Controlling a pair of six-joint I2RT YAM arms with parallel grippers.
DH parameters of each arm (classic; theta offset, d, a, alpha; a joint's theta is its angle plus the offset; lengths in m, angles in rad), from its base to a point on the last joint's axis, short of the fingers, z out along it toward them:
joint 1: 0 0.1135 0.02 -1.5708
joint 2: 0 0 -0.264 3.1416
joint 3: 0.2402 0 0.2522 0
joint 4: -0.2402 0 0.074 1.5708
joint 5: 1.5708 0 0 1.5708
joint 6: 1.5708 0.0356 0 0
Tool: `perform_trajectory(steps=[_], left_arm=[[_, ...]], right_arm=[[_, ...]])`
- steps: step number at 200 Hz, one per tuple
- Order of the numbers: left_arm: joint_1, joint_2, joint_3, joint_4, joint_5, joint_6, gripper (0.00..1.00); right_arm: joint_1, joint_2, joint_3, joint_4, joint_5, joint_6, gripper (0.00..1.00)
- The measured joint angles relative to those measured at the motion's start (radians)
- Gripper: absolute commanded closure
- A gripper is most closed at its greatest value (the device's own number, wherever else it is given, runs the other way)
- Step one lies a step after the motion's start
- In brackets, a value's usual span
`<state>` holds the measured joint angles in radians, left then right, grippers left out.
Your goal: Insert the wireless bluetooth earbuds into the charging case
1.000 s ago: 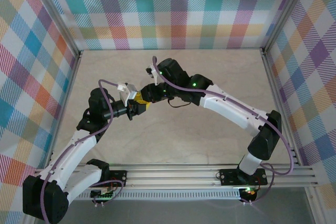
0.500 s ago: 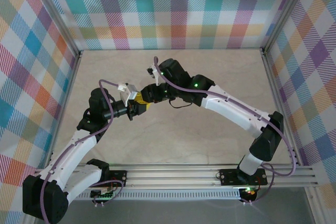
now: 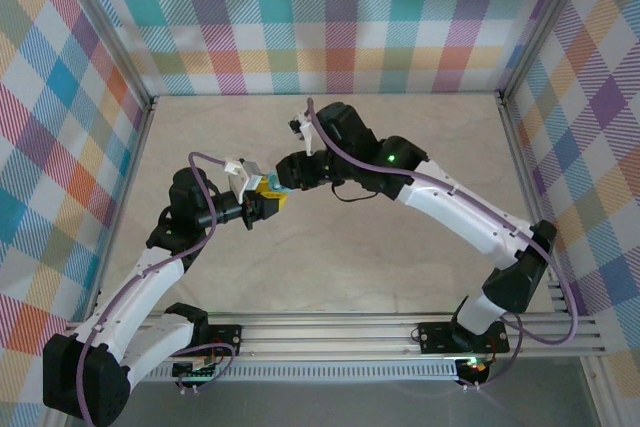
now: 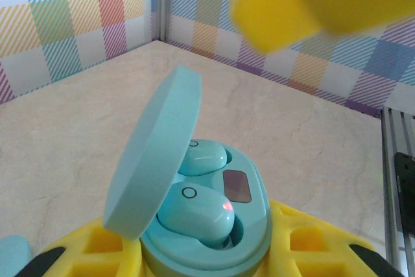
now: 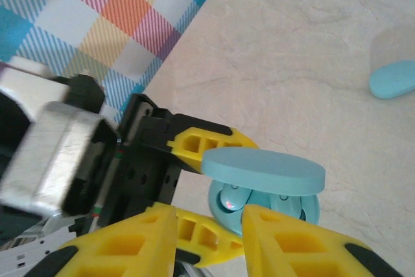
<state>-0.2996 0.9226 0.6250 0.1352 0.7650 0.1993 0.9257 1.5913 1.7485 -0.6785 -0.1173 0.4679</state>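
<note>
Two earbuds (image 4: 194, 215) in an open pale-blue case (image 4: 253, 238).
Had both seated side by side in the wells under the raised lid (image 4: 152, 173), the nearer one showing a small red light. Clamped the case's base between the yellow fingers (image 4: 71, 251) of the left hand (image 4: 204, 261). Held the right hand (image 5: 209, 244) close by the case, its fingers parted with nothing between them. Had another pale-blue oval piece (image 5: 392, 79) lying well apart on the worktop (image 5: 292, 43).
</note>
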Motion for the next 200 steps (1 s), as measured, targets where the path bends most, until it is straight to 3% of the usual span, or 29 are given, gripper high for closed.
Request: perform_trajectory(steps=[89, 176, 200], left_arm=[[0.0, -0.015, 0.0, 0.014, 0.032, 0.0, 1.0], [-0.021, -0.015, 0.018, 0.029, 0.055, -0.005, 1.0], [-0.021, -0.015, 0.031, 0.029, 0.053, -0.005, 1.0]], right_arm=[[-0.109, 0.034, 0.132, -0.09, -0.098, -0.082, 0.66], [-0.111, 0.153, 0.157, -0.166, -0.221, -0.097, 0.66], [-0.111, 0.137, 0.139, -0.169, -0.224, -0.097, 0.61]])
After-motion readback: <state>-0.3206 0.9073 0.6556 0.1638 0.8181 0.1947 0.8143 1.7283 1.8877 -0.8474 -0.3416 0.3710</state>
